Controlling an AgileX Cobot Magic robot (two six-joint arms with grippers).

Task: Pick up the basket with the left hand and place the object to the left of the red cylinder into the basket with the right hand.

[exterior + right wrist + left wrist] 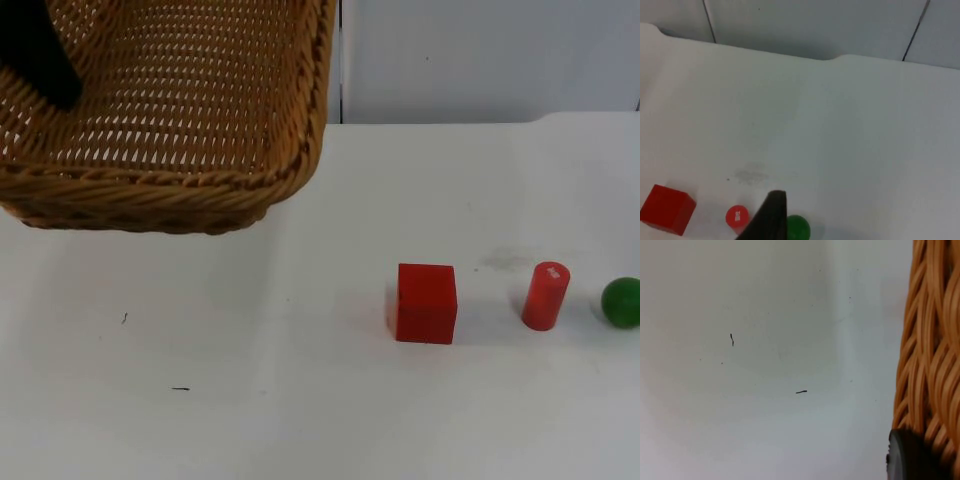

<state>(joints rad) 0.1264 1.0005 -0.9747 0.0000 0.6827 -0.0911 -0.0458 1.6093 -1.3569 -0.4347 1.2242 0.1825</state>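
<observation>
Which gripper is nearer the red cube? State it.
Right. The right gripper has the red cube in its wrist view, along with the red cylinder and green ball; the left gripper holds the basket raised, far across the table.

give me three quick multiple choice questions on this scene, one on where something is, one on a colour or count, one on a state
1. In the top view, what lies directly left of the red cylinder?
A. the red cube
B. the green ball
C. the basket

2. How many red things are on the table?
A. one
B. two
C. three

3. What state is the basket in?
A. lying on its side on the table
B. raised above the table, nothing in it
C. raised, with the cube inside

Key:
1. A, the red cube sits left of the cylinder, while the green ball sits to its right.
2. B, only the cube and the cylinder are red.
3. B, the basket hangs over the table with a shadow beneath, its visible inside is bare, and the left wrist view shows a fingertip at its weave.
</observation>
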